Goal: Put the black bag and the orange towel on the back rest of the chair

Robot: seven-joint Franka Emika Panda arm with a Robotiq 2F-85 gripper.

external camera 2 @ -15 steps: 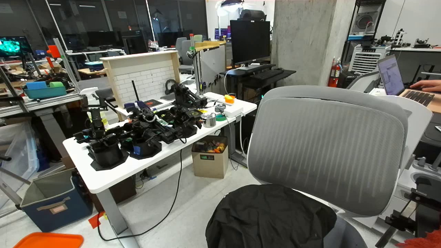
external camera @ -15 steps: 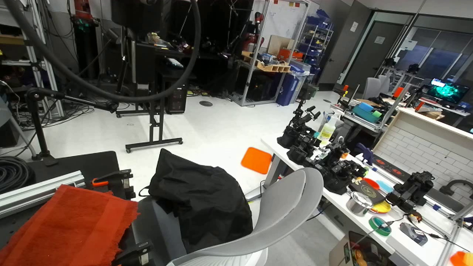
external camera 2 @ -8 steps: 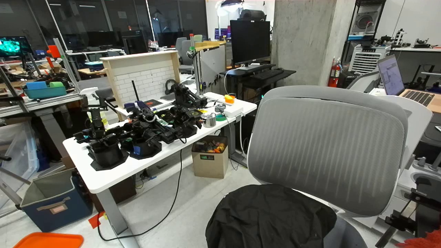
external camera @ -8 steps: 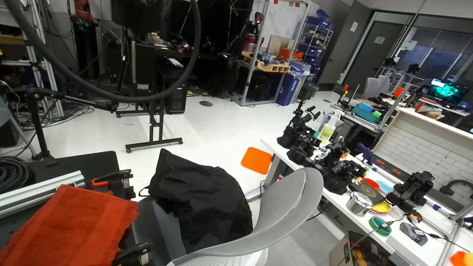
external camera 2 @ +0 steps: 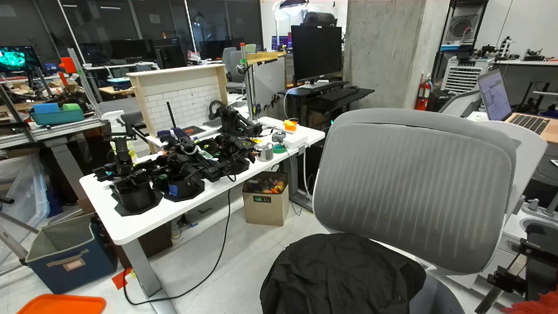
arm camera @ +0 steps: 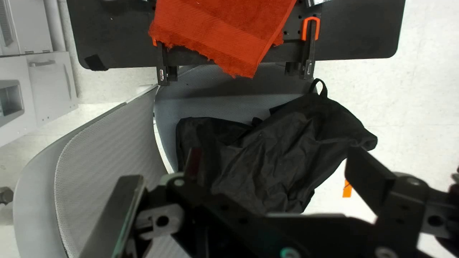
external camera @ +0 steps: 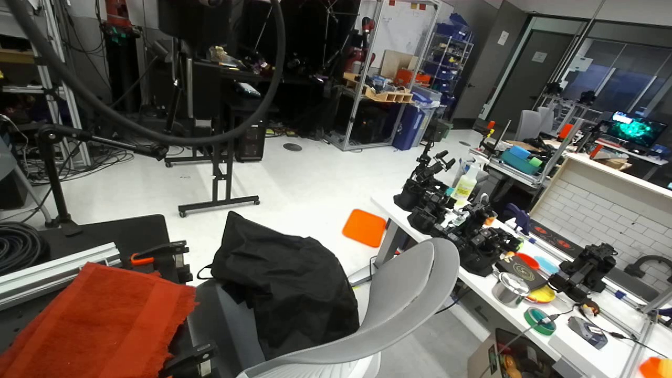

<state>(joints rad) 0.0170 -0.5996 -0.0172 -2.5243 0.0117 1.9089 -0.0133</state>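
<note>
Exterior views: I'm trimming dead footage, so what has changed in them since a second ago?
A person's hand that was at the laptop has gone from sight in an exterior view. The black bag, the orange towel and the chair show no clear shift.

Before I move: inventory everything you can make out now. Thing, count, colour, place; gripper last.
near chair: 1, grey, foreground
black bag: 1, black, on chair seat
black tabletop: 1, black, beside chair
orange towel: 1, orange-red, on tabletop, overhanging its edge
clamps: 2, black and orange, tabletop edge
white table: 1, white, near chair
small arms: several, black, white table
pot: 1, silver, white table
spray bottle: at least 1, yellow, white table
beige bin: 1, beige, floor
blue fabric bin: 1, blue, floor
flat orange object: 1, orange, floor
laptop: 1, metallic, background
monitors: several, mostly black, background
gripper: 1, black and grey, wrist view, open
</note>
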